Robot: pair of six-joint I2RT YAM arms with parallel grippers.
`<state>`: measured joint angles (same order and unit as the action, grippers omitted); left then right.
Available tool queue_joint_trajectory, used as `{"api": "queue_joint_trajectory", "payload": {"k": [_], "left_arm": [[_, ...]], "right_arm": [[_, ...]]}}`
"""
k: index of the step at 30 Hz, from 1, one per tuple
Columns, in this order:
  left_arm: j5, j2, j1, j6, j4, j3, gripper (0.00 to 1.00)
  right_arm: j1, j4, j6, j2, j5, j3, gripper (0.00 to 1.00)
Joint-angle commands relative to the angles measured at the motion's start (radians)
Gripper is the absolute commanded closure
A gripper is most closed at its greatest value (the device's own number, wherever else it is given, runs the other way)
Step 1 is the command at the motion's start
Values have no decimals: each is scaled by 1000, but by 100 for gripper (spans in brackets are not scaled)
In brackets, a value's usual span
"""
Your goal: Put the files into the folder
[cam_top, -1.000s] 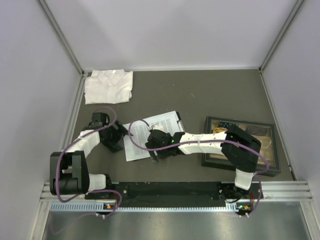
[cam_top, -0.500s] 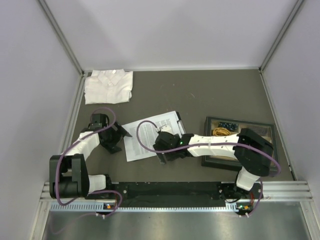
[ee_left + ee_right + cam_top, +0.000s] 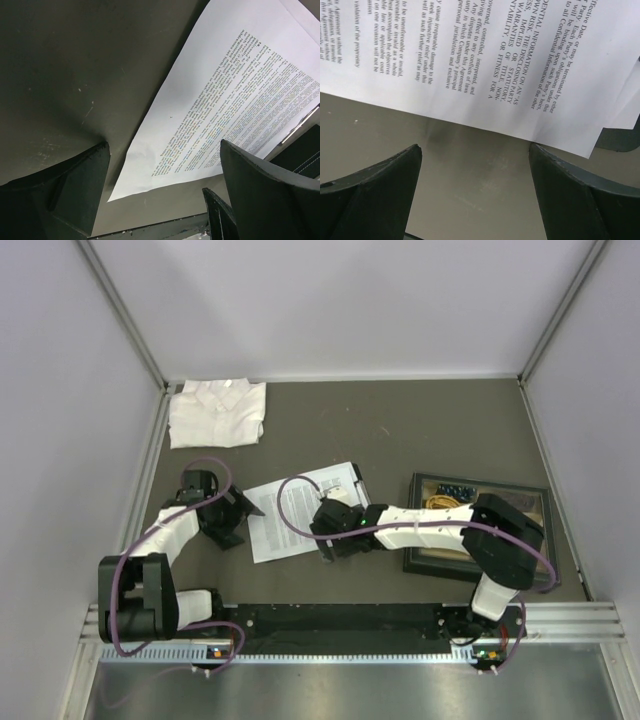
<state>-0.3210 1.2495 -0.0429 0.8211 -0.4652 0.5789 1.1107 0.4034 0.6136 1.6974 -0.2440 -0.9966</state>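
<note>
This is a robotics lab test cell, not a home or an office. Plain pale wall panels (image 3: 350,300) box in the table (image 3: 420,430) on three sides, held by bare aluminium frame posts (image 3: 120,315). The left arm (image 3: 170,530) and the right arm (image 3: 420,528) are bolted to a black mounting rail (image 3: 340,618) at the near edge, with purple cables (image 3: 279,508) looping loose along them. Unrelated props share the dark grey top: a folded shirt (image 3: 217,412), a compartment tray (image 3: 480,482) and printed sheets (image 3: 275,525).
</note>
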Motion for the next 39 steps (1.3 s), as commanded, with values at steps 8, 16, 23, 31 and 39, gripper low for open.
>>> {"api": "queue_joint_trajectory", "payload": {"k": [8, 16, 23, 31, 39], "left_arm": [[5, -24, 5, 1, 0, -13, 4], [3, 4, 5, -10, 10, -7, 4], [-3, 37, 5, -11, 20, 22, 4], [-18, 22, 5, -17, 14, 30, 4], [94, -80, 5, -88, -168, 116, 2]], "right_arm": [[-31, -5, -49, 59, -64, -114, 12], [-32, 38, -46, -20, -43, -123, 12], [-118, 54, -81, -125, -14, -94, 11], [-429, -11, -152, -70, 198, -106, 10], [-512, -40, -154, 76, 301, -189, 11]]}}
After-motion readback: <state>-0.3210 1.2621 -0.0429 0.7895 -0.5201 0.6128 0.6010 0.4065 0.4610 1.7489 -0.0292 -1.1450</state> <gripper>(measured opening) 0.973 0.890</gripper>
